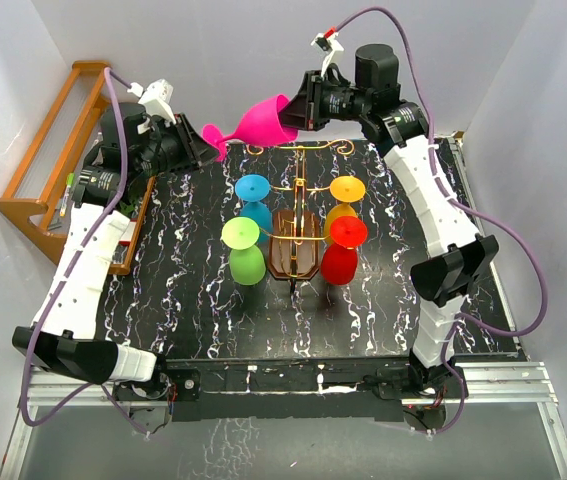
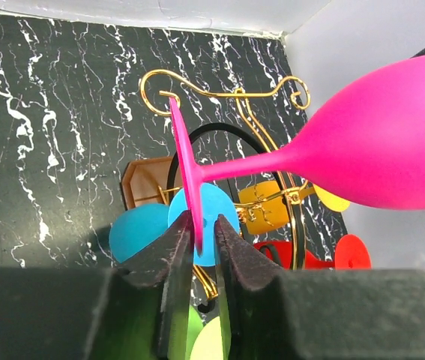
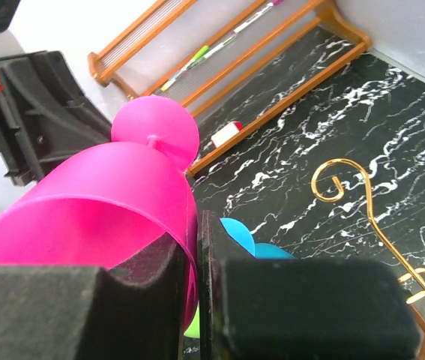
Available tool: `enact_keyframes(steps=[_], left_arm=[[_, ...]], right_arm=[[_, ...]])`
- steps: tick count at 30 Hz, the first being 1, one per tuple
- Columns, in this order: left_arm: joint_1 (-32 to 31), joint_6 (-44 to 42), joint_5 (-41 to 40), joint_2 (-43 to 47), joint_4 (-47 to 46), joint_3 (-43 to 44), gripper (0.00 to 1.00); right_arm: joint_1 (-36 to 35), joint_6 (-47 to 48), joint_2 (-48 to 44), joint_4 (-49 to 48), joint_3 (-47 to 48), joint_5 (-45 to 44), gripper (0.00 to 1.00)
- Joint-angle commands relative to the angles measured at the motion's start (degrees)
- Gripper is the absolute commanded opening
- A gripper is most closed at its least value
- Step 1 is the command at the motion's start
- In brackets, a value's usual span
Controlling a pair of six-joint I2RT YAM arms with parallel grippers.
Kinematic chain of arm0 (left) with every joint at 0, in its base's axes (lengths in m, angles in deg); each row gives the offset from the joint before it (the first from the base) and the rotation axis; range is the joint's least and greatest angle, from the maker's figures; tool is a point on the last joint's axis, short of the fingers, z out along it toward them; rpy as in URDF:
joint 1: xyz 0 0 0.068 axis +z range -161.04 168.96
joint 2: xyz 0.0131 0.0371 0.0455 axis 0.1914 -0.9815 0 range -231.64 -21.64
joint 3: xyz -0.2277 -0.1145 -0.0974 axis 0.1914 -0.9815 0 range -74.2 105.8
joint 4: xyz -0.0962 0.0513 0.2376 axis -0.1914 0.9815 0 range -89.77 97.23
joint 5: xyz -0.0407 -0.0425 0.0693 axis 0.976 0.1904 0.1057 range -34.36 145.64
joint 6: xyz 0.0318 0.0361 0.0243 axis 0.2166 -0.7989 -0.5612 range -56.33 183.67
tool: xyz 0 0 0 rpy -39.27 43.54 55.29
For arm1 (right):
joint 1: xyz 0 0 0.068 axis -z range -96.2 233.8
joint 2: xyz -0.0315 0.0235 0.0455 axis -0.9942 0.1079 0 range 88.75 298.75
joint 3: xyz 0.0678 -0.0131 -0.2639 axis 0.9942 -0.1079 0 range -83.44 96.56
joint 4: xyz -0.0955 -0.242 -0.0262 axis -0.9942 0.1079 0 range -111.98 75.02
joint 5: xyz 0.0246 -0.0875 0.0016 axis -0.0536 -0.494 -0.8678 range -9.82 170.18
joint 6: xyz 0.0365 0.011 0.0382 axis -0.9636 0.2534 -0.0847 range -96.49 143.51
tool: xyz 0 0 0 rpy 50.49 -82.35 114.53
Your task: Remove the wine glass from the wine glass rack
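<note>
On the black marbled tabletop stands the wine glass rack, a green glass and a red glass hanging on its near side, a blue glass and an orange glass behind. Beyond, clear of the rack, the pink wine glass lies sideways in the air: the left pincer is opening around its foot, the right pincer is clamped on its rim.

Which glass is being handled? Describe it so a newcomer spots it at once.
On the black marbled table stands a gold wire rack. Above its far end a pink glass lies sideways in the air, foot between the parting fingers of the left end effector, rim pinched by the right. The blue, orange, green and red glasses sit low around the rack.
</note>
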Motion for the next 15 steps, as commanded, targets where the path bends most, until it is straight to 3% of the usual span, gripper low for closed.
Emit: enact_keyframes(steps=[1, 5, 9, 11, 15], left_arm=[[-0.2, 1.8, -2.0, 0.4, -0.9, 1.9, 0.28], [-0.2, 3.8, -5.3, 0.4, -0.3, 1.0, 0.65], [-0.2, 8.0, -10.3, 2.3, -0.6, -1.4, 0.81], [-0.2, 10.9, -13.5, 4.2, -2.4, -4.0, 0.96], [-0.1, 14.5, -16.3, 7.8, -7.0, -8.7, 0.97]], right_arm=[[0.0, 1.7, -3.5, -2.3, 0.0, -4.8, 0.08], [1.6, 1.5, -5.0, -2.6, -1.0, -8.0, 0.08], [5.6, -1.5, -8.6, -7.1, -6.0, -11.0, 0.08], [7.6, -2.0, -11.0, -9.7, -9.0, -14.7, 0.08], [11.9, -1.4, -12.9, -9.7, -10.0, -27.6, 0.08]])
